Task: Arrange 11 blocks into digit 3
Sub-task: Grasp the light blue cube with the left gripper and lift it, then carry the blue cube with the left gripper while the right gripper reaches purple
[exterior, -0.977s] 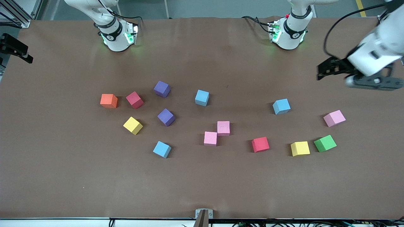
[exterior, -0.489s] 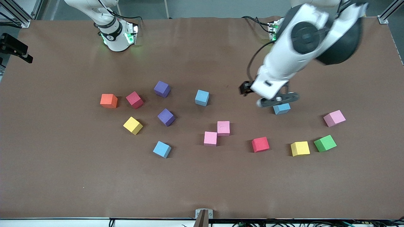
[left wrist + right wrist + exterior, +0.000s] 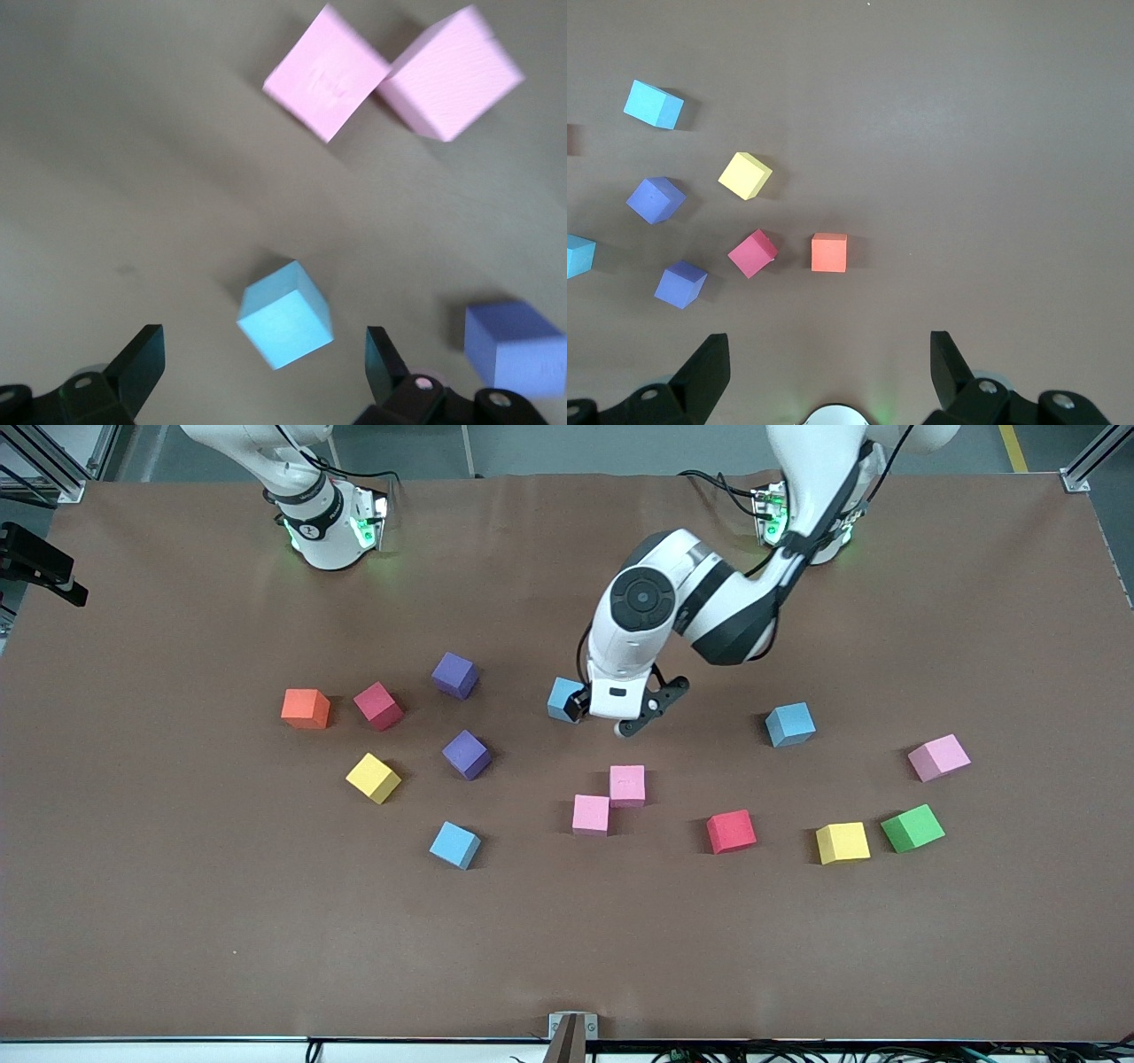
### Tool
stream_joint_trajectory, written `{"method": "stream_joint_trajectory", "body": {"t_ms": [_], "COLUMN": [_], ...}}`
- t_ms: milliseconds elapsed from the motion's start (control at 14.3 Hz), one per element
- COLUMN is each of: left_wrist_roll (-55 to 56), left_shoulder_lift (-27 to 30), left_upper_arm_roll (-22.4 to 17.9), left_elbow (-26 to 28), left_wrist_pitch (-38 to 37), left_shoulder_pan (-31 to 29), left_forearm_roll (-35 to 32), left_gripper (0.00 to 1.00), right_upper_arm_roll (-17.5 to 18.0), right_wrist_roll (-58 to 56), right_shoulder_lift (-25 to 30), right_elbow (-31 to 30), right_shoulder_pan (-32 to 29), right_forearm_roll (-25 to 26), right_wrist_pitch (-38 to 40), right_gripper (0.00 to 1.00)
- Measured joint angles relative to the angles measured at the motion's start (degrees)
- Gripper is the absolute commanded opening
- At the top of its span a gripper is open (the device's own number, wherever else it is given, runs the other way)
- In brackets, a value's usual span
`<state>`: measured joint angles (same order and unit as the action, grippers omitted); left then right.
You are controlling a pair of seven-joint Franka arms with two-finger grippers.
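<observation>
Nothing of the digit 3 is built yet: the blocks lie scattered, from the red cube [image 3: 378,706] at nine o'clock to the green cube [image 3: 912,828] at four. The left gripper [image 3: 611,722] hangs spread, empty, over a light blue cube [image 3: 285,315]. The right gripper [image 3: 824,376] waits, fingers apart, holding nothing.

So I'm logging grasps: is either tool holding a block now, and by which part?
Nothing is held. The left tool hangs open over a light blue block; the right tool waits open.
</observation>
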<state>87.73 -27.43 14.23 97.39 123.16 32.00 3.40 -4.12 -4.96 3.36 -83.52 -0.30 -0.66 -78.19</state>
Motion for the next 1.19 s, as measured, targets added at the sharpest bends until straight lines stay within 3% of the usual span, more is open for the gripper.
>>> {"method": "stream_joint_trajectory", "body": {"t_ms": [279, 558, 1047, 1186], "left_wrist_roll": [19.2, 32.8, 37.4, 37.4], "left_shoulder_lift": [-3.7, -5.1, -7.3, -8.1], "left_upper_arm_roll": [-0.1, -0.1, -0.1, -0.1], "left_elbow": [6.3, 8.4, 8.7, 8.7], "left_wrist_pitch": [12.5, 15.2, 17.4, 18.8], "left_shoulder_pan": [3.0, 5.0, 6.7, 7.3], "left_forearm_roll": [-4.2, -9.2, -10.3, -10.9], "left_gripper": [1.00, 1.00, 1.00, 0.86], "right_upper_arm_roll": [-0.2, -0.4, 0.1, 0.4], "right_wrist_roll": [-0.1, -1.5, -0.1, 5.2], "right_shoulder_lift": [-3.5, -7.9, -12.6, -13.4], "right_elbow": [-0.1, -0.2, -0.3, -0.5], "right_shoulder_pan": [-0.4, -2.4, -2.2, -1.2], "right_forearm_roll": [0.0, 0.9, 1.1, -1.3], "right_wrist_pitch": [-1.1, -4.3, -6.0, -7.1], "right_gripper": [1.00, 1.00, 1.00, 1.00]}}
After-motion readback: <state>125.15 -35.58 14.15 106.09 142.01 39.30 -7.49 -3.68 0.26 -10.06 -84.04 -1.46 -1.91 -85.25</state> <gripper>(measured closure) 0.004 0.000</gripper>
